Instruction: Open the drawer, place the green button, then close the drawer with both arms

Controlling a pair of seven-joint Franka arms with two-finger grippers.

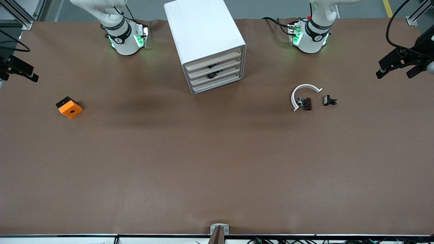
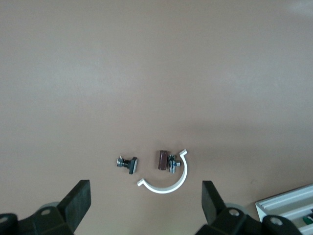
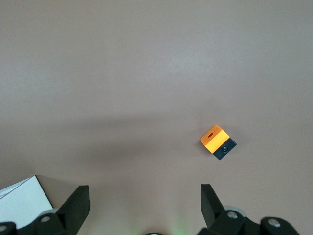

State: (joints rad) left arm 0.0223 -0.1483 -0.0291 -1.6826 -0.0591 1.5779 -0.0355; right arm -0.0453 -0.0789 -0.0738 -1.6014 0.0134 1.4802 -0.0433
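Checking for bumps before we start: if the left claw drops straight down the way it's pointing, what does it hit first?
Probably bare table. The left claw is open and faces down. The small dark part and the brown part with the white arc lie just ahead of its fingertips, though depth is unclear.

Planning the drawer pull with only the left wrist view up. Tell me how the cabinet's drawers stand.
Observer: All four cream-fronted drawers of the cabinet sit shut, and the third drawer from the top is not pulled out.
Operator: Report the right gripper.
Observer: The right gripper hovers over bare table, fingers open, holding nothing.
Operator: Name what lies under it.
Observer: An orange cube lies toward the right arm's end of the table, nearer the front camera than the cabinet.
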